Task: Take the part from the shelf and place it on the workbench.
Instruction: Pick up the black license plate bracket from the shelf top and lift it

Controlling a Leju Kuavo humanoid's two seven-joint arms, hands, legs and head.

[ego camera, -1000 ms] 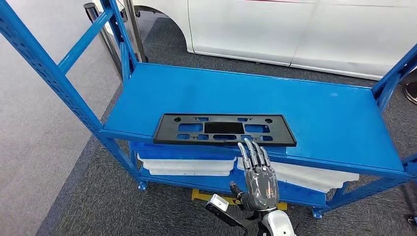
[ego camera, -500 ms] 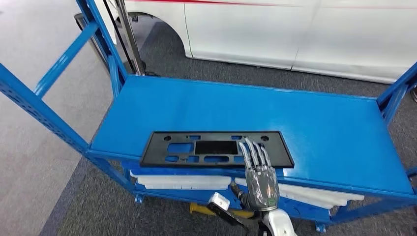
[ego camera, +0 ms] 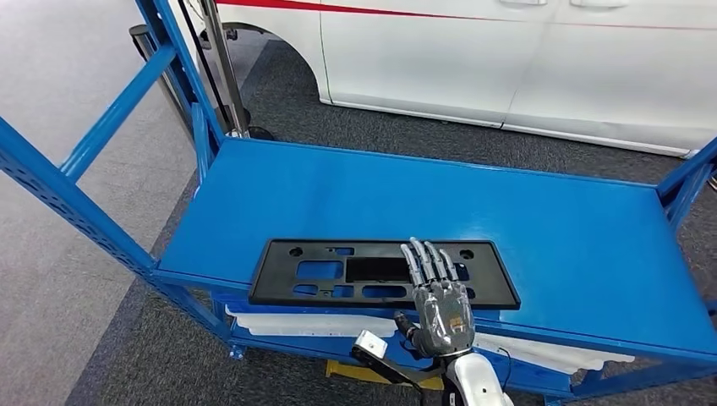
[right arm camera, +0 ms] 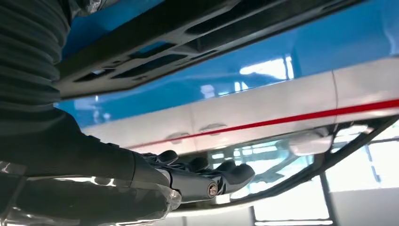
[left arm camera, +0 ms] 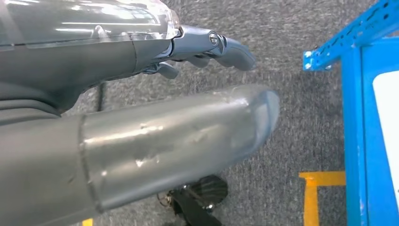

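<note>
The flat black part (ego camera: 385, 272) lies at the front edge of the blue shelf (ego camera: 541, 228). The right hand (ego camera: 440, 296) is over its right half, fingers straight and a little apart, holding nothing. Behind the part there is lots of bare blue shelf. The left hand (left arm camera: 141, 117) hangs over the grey floor (left arm camera: 282, 61), fingers loose, holding nothing.

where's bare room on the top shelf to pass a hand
Free: the blue metal shelf top behind the flat black plastic plate, and right of it up to the blue upright. Crowded: the front edge, where the right hand reaches over the plate.
</note>
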